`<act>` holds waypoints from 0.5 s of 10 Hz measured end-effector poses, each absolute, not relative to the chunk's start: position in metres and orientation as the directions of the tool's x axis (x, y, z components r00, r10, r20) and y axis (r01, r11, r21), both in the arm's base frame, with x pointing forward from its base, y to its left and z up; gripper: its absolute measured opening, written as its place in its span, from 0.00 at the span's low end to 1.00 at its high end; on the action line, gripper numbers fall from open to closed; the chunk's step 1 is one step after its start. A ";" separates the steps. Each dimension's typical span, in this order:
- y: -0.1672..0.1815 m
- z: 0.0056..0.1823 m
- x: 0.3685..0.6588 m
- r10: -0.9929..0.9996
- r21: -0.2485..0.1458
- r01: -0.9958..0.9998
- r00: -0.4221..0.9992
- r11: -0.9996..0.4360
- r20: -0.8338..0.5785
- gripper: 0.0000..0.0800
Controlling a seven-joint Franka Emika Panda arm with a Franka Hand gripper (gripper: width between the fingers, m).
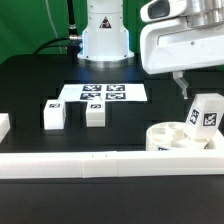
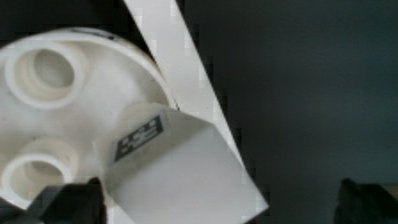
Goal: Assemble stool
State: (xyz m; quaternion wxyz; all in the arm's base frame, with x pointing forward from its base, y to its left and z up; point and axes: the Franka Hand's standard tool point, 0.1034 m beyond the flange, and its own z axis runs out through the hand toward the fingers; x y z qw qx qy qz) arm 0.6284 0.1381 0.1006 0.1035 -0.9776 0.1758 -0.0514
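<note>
The round white stool seat (image 1: 180, 140) lies at the front on the exterior view's right, against the rail. One white leg (image 1: 205, 110) with a black-and-white tag stands tilted on the seat. My gripper (image 1: 190, 90) hangs just above that leg. In the wrist view the seat (image 2: 63, 90) shows two holes and the leg (image 2: 178, 165) lies between my dark fingers (image 2: 68, 203), nearer to this one, with a wide gap to the other. The gripper (image 2: 222, 208) is open. Two more legs (image 1: 54, 114) (image 1: 95, 113) stand on the black table at the exterior view's left.
A long white rail (image 1: 100, 163) runs along the table's front edge and shows in the wrist view (image 2: 187, 70) beside the seat. The marker board (image 1: 105, 93) lies flat in front of the robot base (image 1: 105, 40). A white block (image 1: 3, 125) sits at the far left edge.
</note>
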 end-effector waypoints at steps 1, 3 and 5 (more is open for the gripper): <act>0.140 0.101 0.629 -0.298 -0.216 -0.278 0.952 -0.936 0.068 0.81; 0.137 0.100 0.629 -0.139 -0.200 -0.116 0.985 -0.973 0.105 0.81; 0.137 0.100 0.629 -0.018 -0.185 0.006 0.992 -0.983 0.129 0.81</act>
